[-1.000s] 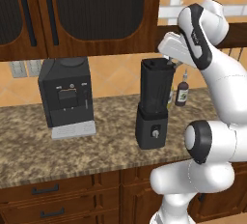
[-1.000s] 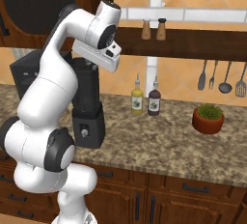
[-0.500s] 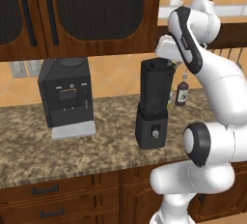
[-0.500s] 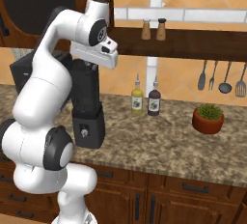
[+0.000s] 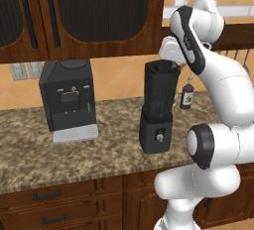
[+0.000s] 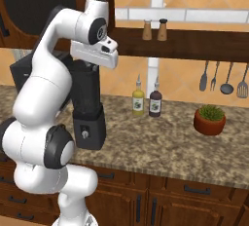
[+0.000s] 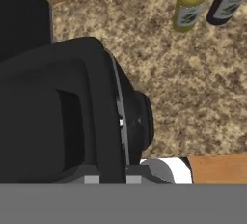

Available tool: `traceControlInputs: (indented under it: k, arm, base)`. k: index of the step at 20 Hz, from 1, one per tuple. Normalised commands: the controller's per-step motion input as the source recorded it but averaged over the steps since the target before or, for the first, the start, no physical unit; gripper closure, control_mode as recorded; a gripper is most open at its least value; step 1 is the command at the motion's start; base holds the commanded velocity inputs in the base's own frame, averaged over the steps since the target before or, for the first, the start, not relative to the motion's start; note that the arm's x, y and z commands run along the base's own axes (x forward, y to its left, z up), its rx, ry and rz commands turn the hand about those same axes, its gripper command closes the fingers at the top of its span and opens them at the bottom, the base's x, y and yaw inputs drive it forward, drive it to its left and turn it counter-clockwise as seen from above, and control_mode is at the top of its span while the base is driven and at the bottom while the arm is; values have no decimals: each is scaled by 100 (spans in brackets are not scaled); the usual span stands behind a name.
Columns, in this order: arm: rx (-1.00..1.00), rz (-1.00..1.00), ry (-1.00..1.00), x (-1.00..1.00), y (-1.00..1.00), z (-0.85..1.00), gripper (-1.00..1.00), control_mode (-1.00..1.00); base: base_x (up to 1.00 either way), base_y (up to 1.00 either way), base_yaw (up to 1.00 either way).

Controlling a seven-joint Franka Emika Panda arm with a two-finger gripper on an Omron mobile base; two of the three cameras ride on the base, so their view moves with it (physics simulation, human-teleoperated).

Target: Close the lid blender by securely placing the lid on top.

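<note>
While the white arm is bending over from the right side of the left base view, its hand is hovering just above the mouth of the blender [image 5: 158, 106], which is standing upright on the speckled counter [image 5: 34, 149] near the middle of that frame. The gripper [image 5: 173, 64] is sitting at the jar's upper right corner, and I cannot tell whether its fingers are spread or closed, since the hand is hiding them. Whether the lid is sitting in the hand or on the jar is also not showing clearly. Over in the right base view, the blender [image 6: 88, 115] is standing left of centre, partly behind the arm, with the flat white hand lying across its top. Looking down in the hand view, the dark jar [image 7: 58, 117] is spreading over the left half of the frame, with a rounded dark part bulging out toward the centre. A coffee machine [image 5: 68, 98] is standing well apart at the left of the left base view. A yellow bottle [image 6: 138, 102] and a dark bottle [image 6: 155, 103] are standing side by side near the centre of the right base view, and a potted plant [image 6: 210, 119] is sitting farther right.
</note>
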Motion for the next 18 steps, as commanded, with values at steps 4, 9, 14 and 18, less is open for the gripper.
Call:
traceControlInputs:
  k: [4,9,14,18]
  arm:
    - [26,-1,17,-16,0,-64,100,-100]
    - [12,0,14,-27,3,-79,100,-100]
    - [-4,0,2,-15,21,-65,100,-100]
    - [0,0,0,-6,24,-33,100,-100]
  base:
    - [0,0,0]
    - [0,0,0]
    - [0,0,0]
    - [0,0,0]
